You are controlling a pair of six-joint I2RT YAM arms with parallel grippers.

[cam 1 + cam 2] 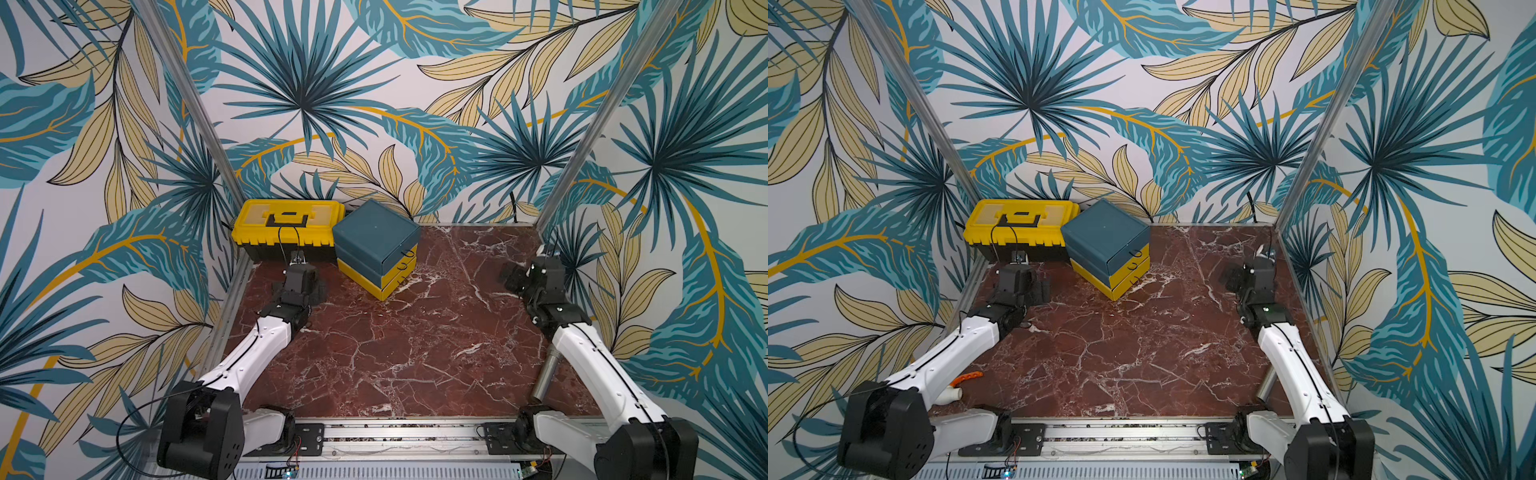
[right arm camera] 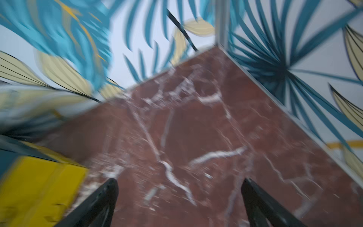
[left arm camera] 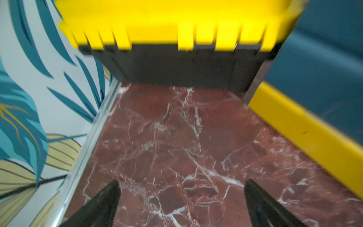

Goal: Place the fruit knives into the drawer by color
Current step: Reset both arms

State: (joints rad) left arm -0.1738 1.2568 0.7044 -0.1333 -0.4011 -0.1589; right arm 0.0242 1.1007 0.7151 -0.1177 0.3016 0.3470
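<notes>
No fruit knives show in any view. The drawer (image 1: 376,245) (image 1: 1106,243) is a teal and yellow cube-shaped chest at the back of the table, all its drawers pushed in, black loop pulls on the front. My left gripper (image 1: 302,277) (image 3: 181,182) hovers just left of it, facing the toolbox, open, with only marble between the fingers. In the left wrist view the drawer's side (image 3: 314,88) lies close by. My right gripper (image 1: 515,276) (image 2: 180,180) hangs near the right wall, open and empty; the drawer's yellow corner (image 2: 39,186) shows blurred in its wrist view.
A yellow-and-black toolbox (image 1: 286,226) (image 3: 176,29) stands in the back left corner, touching the drawer. A metal cylinder (image 1: 546,376) lies beside the right arm. In a top view an orange piece (image 1: 967,378) and a white tube (image 1: 953,392) lie beside the left arm. Patterned walls enclose three sides.
</notes>
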